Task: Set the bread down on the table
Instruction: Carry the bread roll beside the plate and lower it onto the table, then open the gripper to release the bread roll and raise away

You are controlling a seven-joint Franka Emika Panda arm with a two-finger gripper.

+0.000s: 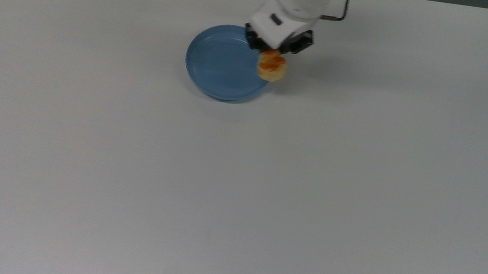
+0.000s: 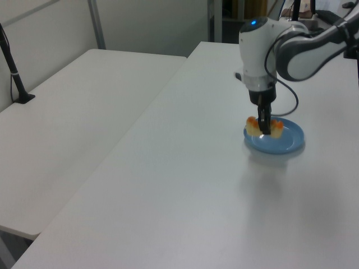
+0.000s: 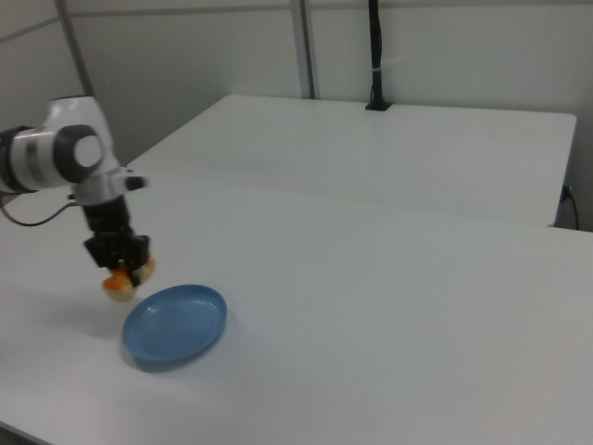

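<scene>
Top view, going left to right: the blue plate [image 1: 216, 66] lies bare, and at its right rim the bread [image 1: 271, 67] hangs above the white surface [image 1: 363, 185], pinched between the closed fingers [image 1: 251, 40] of the gripper [image 1: 276, 50]. The carry step looks underway (lift apparently done); next comes clearing the rim, lowering, then opening.
</scene>
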